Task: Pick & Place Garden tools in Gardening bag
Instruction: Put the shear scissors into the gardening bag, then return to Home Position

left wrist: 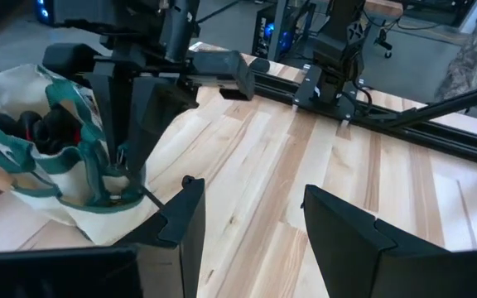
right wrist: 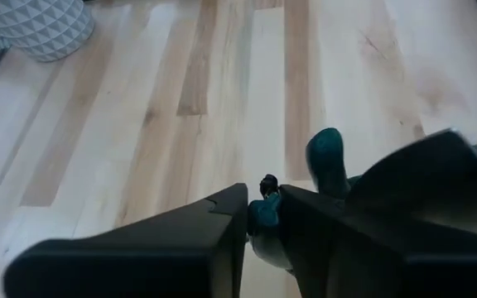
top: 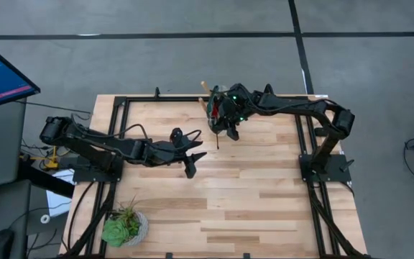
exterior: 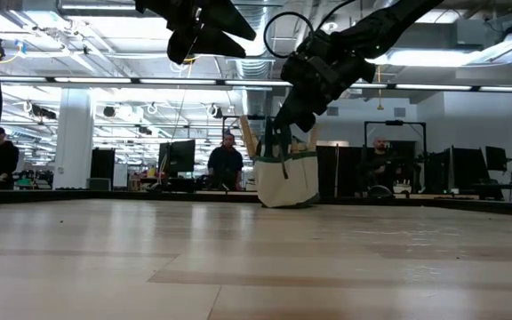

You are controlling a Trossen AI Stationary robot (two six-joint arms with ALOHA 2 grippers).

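Note:
The gardening bag (top: 218, 108), cream with dark green trim and loop handles, stands upright on its base at the table's far middle; it also shows in the low view (exterior: 287, 178) and the left wrist view (left wrist: 52, 178). Dark-handled tools (left wrist: 44, 124) sit inside it, and a light wooden handle (exterior: 247, 135) sticks out of its top. My right gripper (right wrist: 263, 207) is at the bag's near side, shut on its green trim. My left gripper (left wrist: 247, 219) is open and empty, raised above the table's middle (top: 192, 162). My right gripper pinches a piece of the bag's green trim (right wrist: 263, 222) between its two fingers, at the bag's upper near edge. The fingers (left wrist: 127, 124) come from above, pointing down. The bag stays upright with its base on the table (exterior: 287, 203).
A white patterned pot with a green plant (top: 124, 226) stands at the table's near left corner and shows in the right wrist view (right wrist: 40, 25). Black frame rails (top: 304, 155) run along the table's sides. People stand in the room beyond the table (exterior: 227, 160).

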